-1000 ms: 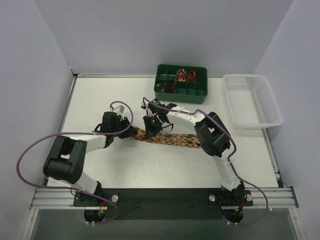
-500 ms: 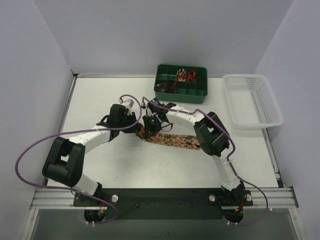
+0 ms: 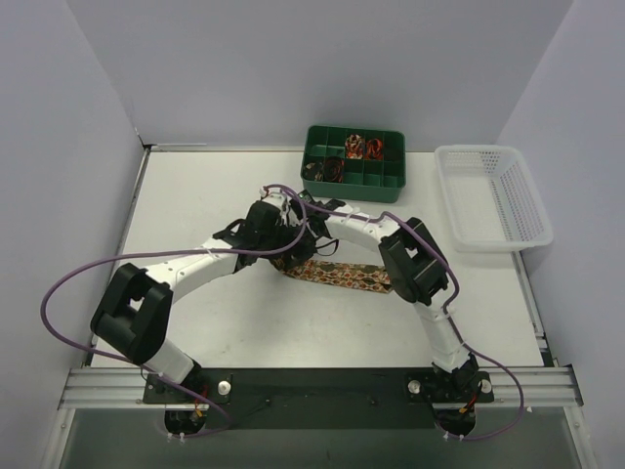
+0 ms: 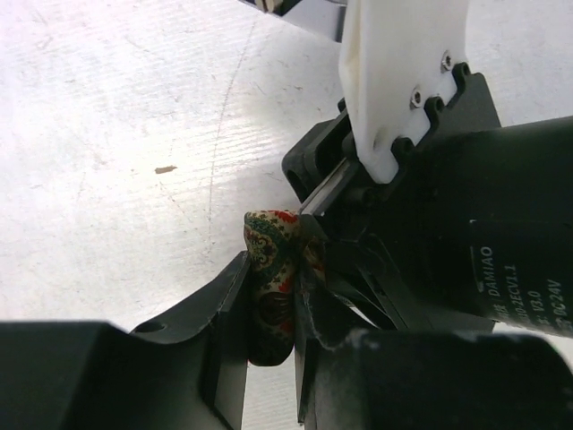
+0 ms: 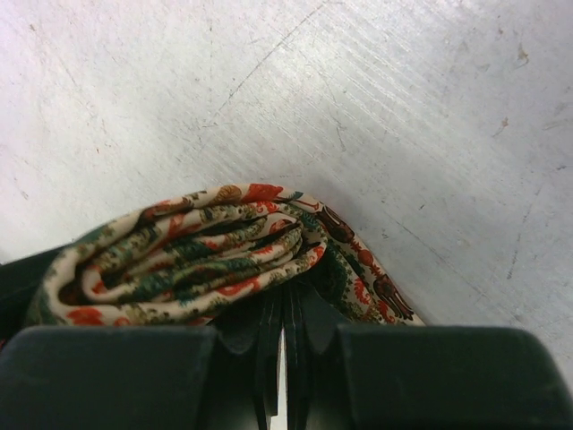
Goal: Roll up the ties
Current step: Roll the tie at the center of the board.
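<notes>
One patterned tie [image 3: 344,276] lies as a flat strip across the middle of the table, its left end bunched into a roll. In the left wrist view, that roll [image 4: 269,235] sits between the fingers of my left gripper [image 4: 272,279], which is shut on it. The right gripper [image 5: 285,303] is shut with its tips buried in the roll's folded layers [image 5: 179,255]. From above, the left gripper [image 3: 275,233] and the right gripper [image 3: 294,250] meet at the strip's left end. More ties, coiled, fill compartments of the green box [image 3: 383,178].
A white mesh basket [image 3: 493,195] stands at the right edge of the table, beside the green box. Purple cables loop off both arms. The right arm's elbow [image 3: 415,259] hangs over the strip's right end.
My left arm has swung right and away from me, carrying its bunch of tie up against the right gripper. The flat strip now shows shorter. The right gripper has stayed put.
</notes>
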